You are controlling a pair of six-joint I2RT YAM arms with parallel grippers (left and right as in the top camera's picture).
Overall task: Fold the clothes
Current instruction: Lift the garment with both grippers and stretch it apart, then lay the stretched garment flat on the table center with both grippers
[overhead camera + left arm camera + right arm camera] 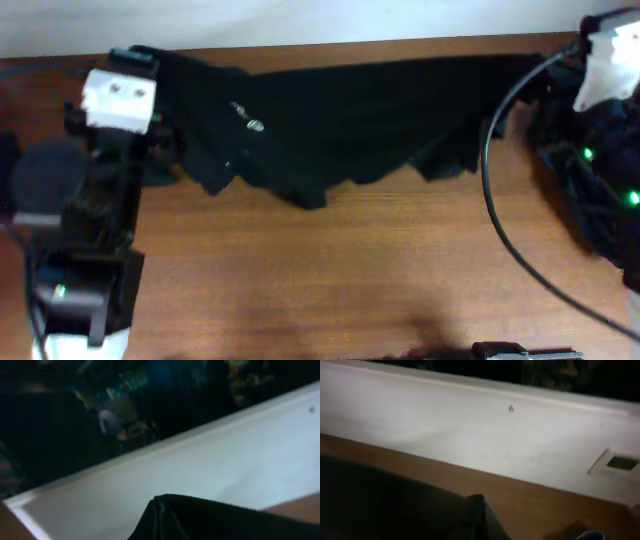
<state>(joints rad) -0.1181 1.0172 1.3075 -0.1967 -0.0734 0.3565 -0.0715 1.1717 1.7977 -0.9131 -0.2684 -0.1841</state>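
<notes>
A black garment point(350, 115) with a small white logo point(250, 122) is stretched along the table's far edge between my two arms. Its lower hem hangs in uneven folds. My left gripper point(150, 75) holds the garment's left end, and in the left wrist view the cloth point(165, 515) rises to a pinched peak that covers the fingers. My right gripper point(545, 75) holds the right end, and the right wrist view shows the same pinched peak of cloth point(477, 510) over the fingers.
The wooden table point(330, 270) lies in front of the garment. A white wall point(470, 430) runs right behind the table's far edge. A black cable point(495, 210) loops over the table's right side. The arm bases stand at the left point(80, 290) and right point(600, 190).
</notes>
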